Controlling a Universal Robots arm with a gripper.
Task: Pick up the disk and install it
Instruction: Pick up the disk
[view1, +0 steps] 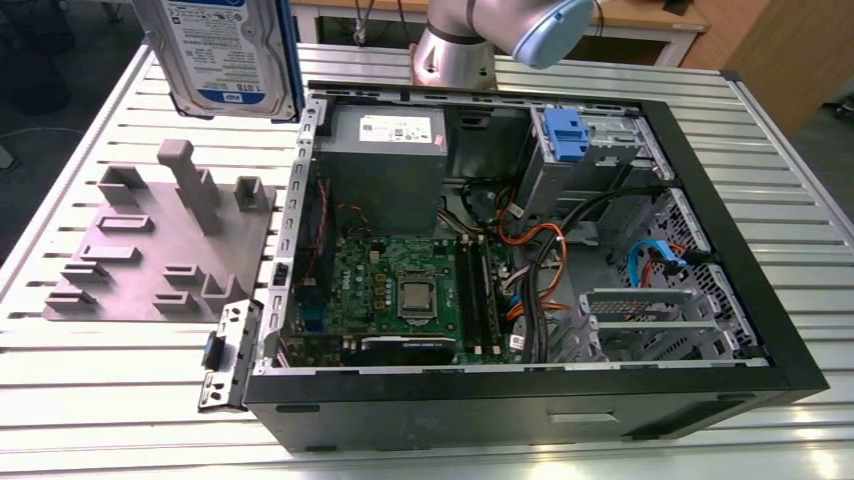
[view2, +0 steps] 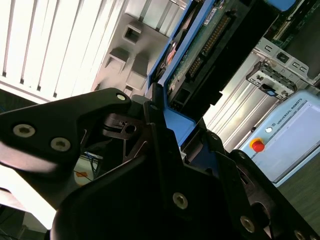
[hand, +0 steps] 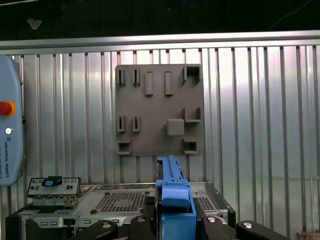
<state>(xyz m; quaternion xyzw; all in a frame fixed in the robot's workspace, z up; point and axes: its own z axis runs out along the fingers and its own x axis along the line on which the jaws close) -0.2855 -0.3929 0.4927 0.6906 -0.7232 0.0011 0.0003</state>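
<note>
Lighting bright and diffuse. Desk (view2: 50, 45) slats beyond the gripper (view2: 172, 125) glare to near white in the second wrist view (gripper body itself underexposed, almost black). Soft shadows beside the fixture plate (view1: 134, 270) posts; computer case (view1: 534, 400) interior dim.

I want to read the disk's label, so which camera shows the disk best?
The exterior view: the disk faces it label side on, its top cut off. The second wrist view shows its circuit-board side; the first wrist view, its blue carrier edge-on.
</note>
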